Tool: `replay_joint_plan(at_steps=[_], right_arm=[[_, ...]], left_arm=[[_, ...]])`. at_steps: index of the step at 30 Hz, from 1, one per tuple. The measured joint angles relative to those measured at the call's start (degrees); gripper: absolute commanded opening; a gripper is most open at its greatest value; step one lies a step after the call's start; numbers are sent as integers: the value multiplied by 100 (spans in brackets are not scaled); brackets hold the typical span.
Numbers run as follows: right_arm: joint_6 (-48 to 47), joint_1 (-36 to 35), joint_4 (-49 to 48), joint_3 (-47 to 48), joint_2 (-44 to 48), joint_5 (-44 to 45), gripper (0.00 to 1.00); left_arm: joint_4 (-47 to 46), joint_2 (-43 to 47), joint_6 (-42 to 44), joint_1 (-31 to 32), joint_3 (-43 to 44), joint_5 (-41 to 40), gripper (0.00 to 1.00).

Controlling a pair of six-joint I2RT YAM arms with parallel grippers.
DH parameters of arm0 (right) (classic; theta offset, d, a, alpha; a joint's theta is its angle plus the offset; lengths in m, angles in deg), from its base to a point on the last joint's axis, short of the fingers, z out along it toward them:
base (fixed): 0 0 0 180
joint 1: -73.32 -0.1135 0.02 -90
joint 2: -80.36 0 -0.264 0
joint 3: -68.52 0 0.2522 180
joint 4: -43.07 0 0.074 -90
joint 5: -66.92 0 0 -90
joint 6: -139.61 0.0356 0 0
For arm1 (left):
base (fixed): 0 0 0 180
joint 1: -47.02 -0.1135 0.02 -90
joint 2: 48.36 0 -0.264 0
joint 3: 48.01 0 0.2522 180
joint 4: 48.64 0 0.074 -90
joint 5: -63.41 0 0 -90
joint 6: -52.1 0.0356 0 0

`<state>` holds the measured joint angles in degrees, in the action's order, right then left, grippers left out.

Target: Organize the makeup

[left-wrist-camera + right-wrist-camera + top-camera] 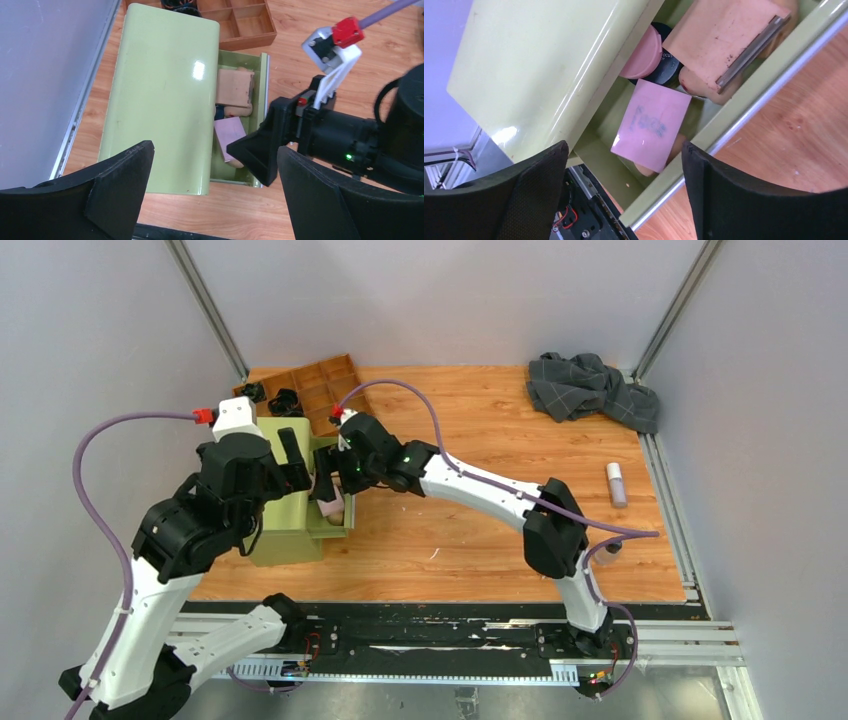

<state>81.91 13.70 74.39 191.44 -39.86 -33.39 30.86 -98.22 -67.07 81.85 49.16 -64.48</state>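
Observation:
The green box has its drawer pulled out. In the drawer lie a pink square pad, a tan square pad, a pink disc, a black compact and a beige sponge. My right gripper hovers open just above the drawer's near end, with nothing between its fingers. The left wrist view also shows the pink pad and tan pad. My left gripper hangs open above the box, holding nothing. A white-pink tube lies on the table at right.
A wooden divided tray sits at the back, behind the green box, with black items in it. A grey checked cloth lies crumpled in the back right corner. The right arm's elbow stands over the table's front right part.

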Motion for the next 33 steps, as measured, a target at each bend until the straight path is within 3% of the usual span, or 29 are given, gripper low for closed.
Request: replay_joint_plan(at_steps=[4,11,16,26,33], right_arm=[[-129,0,-118,-407,455,192,64],[-39,358,-590,-1307,1287,293,29],[339,1060,-946,-1991,1333,120,16],[859,1401,-1276,-2240,737,-629,14],[1045,1401,-1397,-2144,63,-1327,13]], left_arm=[[0,-26,0,0,-33,-7,99],[-7,-315,55,-232,-282,-22,100],[-289,-678,343,-1657,-509,590,99],[-929,-822,570,-4229,-1036,2618,98],[-1174,-879,632,-4909,-1064,3180,98]])
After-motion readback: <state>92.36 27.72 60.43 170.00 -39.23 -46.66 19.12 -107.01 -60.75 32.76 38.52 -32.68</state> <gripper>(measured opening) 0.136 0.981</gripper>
